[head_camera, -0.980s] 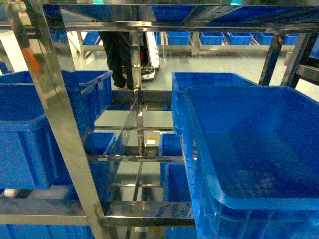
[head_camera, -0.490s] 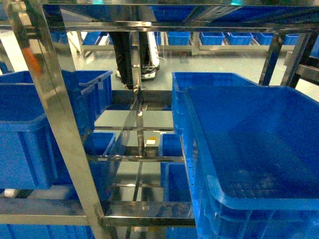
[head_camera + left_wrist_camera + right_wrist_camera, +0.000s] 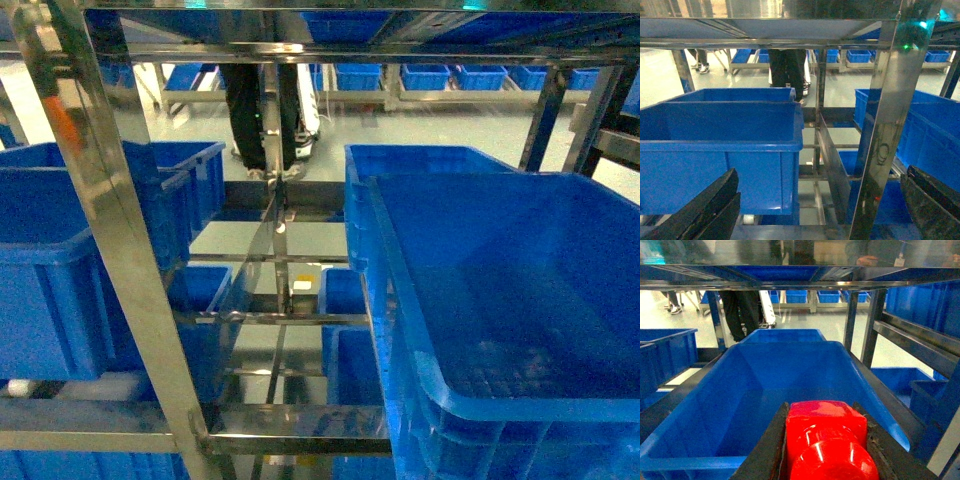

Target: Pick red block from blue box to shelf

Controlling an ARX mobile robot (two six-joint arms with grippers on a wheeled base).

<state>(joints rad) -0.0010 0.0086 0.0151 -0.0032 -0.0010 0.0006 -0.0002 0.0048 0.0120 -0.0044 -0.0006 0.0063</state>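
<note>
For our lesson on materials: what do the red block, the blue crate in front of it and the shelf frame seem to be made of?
Red block: probably hard plastic, glossy, judging by its bright highlights and rounded stud.
Blue crate: likely moulded plastic, smooth with a dull sheen, uniform colour and rounded corners.
Shelf frame: apparently polished metal, perhaps stainless steel; it reflects its surroundings like a mirror.

pale glossy floor (image 3: 420, 135); distant racks with blue bins (image 3: 430, 76); person's dark legs (image 3: 245, 110) standing.

A warehouse or factory floor; steel shelf (image 3: 120, 250) racks hold blue crates (image 3: 520, 320); beyond them, more crates (image 3: 425, 76) line the concrete floor.
</note>
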